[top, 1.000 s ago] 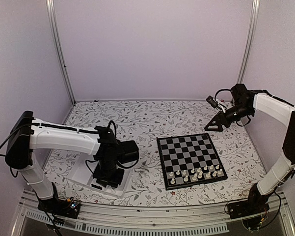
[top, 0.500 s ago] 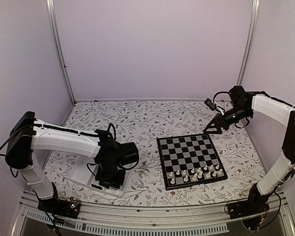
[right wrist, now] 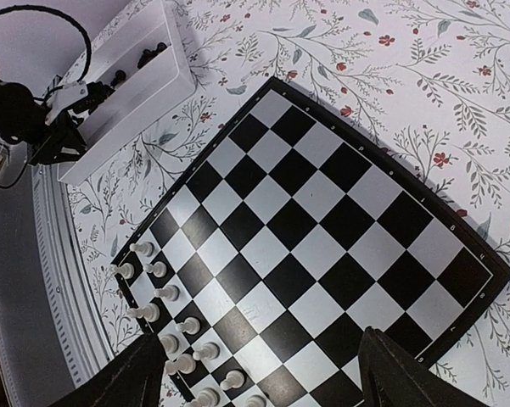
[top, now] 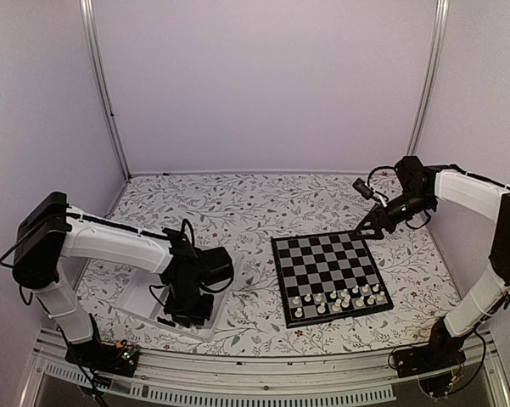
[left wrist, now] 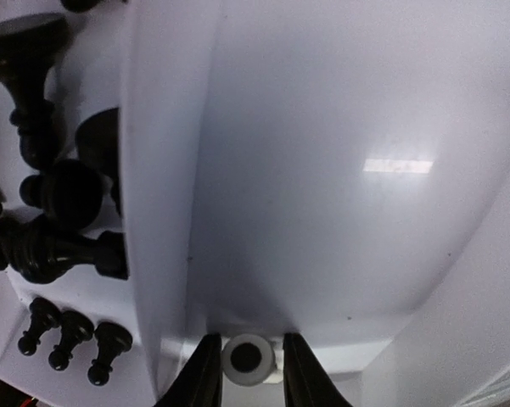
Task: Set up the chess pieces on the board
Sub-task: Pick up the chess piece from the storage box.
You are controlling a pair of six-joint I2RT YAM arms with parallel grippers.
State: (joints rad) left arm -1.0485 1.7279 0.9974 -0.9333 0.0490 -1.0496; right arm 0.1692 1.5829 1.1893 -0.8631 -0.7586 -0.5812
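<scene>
— Scanning for the chess pieces [top: 344,298]: white ones upright on the two near rows of the board [top: 322,254]. Board flat on the bench [top: 263,208], right of middle, closer to the near edge.
— And the black pieces [left wrist: 55,199]?
— Heaped in one compartment of the tray [top: 140,297], by the bench's near left corner.
— Left tool [left wrist: 248,363]?
— Down in the tray's neighbouring compartment, across a dividing wall [left wrist: 165,212] from the black pieces. Fingers [left wrist: 205,377] narrow, flanking a round white piece [left wrist: 248,356]. Cannot tell whether clamped on or just short of touching.
— Right tool [right wrist: 261,337]?
— Spread wide, gripping nothing, hanging over the board's far right corner, toward the bench's right edge.
</scene>
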